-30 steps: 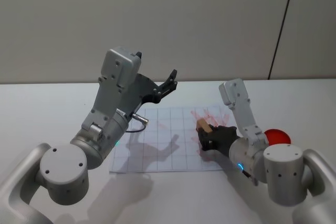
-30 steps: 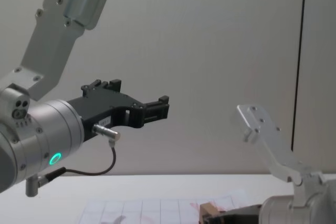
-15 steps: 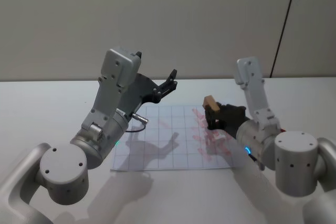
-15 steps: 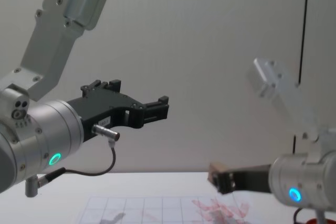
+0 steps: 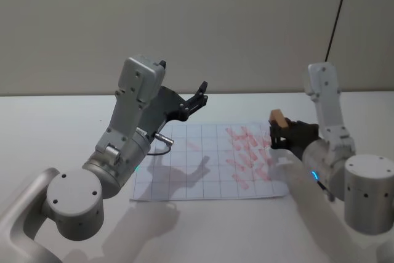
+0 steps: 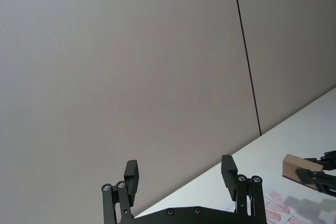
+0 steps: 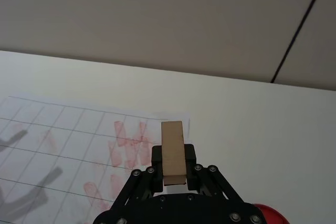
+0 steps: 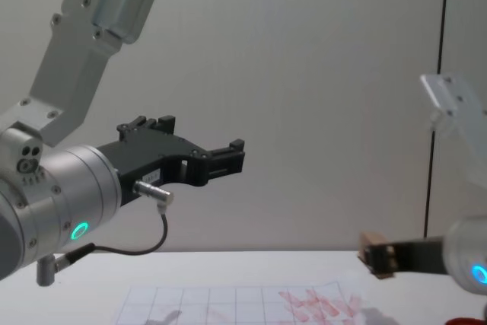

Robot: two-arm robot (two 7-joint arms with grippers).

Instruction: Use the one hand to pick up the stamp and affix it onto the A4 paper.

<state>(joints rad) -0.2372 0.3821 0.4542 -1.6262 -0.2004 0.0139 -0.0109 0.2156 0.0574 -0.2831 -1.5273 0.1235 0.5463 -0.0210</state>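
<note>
My right gripper [image 5: 278, 129] is shut on the stamp [image 5: 276, 116], a small light-brown wooden block. It holds the block in the air above the right edge of the A4 paper [image 5: 197, 164]. The white gridded sheet lies flat on the table, with red stamped marks [image 5: 249, 155] clustered on its right half. In the right wrist view the stamp [image 7: 172, 140] stands between the black fingers [image 7: 190, 156] over the paper's corner. In the chest view the stamp [image 8: 373, 247] hangs well above the table. My left gripper [image 6: 180, 174] is open, raised over the paper's left side.
The left arm [image 5: 132, 121] casts a shadow on the sheet's left half. A red round object [image 7: 269, 215] lies on the table just right of the paper, below the right gripper. A white table [image 5: 55, 127] extends to a grey wall.
The right gripper has lifted the stamp off the red marks and carried it up and to the right, to the paper's right edge. The left arm has not moved.
</note>
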